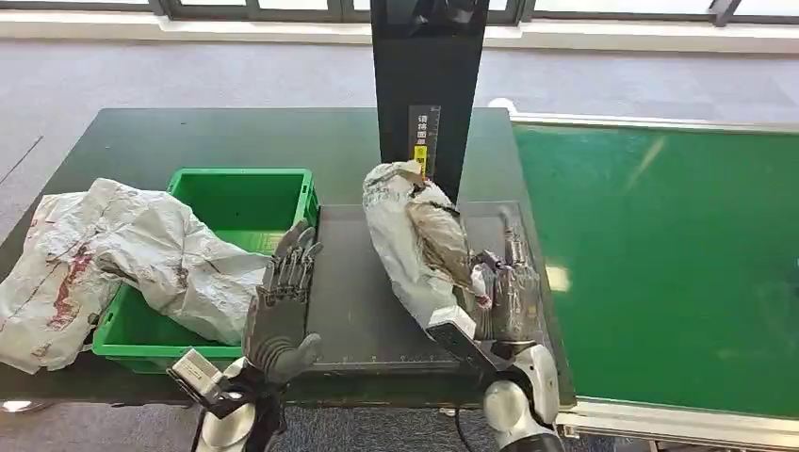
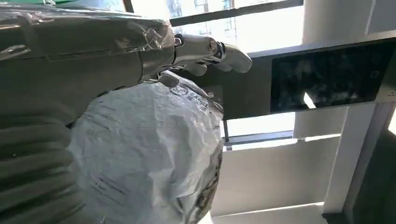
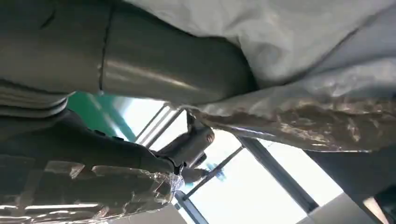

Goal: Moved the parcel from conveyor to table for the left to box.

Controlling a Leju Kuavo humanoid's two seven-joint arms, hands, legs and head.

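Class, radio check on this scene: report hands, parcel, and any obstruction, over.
Right hand rests open against the grey parcel on the table. Left hand open, beside it. Green box already has a crumpled bag draped over it.

1. The dark table (image 1: 141,141) carries everything here, with a green conveyor belt (image 1: 660,254) butted up against the side away from the crate.
2. A green plastic crate (image 1: 247,202) sits on the table, and it's the handy landmark.
3. A crumpled white bag with red smears (image 1: 104,259) droops over the crate's rim and spills onto the table on the side away from the belt.
4. Just beside the crate, toward the belt, lies a flat dark platform (image 1: 353,292).
5. A grey-white parcel (image 1: 415,240) lies on that platform.
6. Behind the platform, a tall black post (image 1: 429,75) stands upright.
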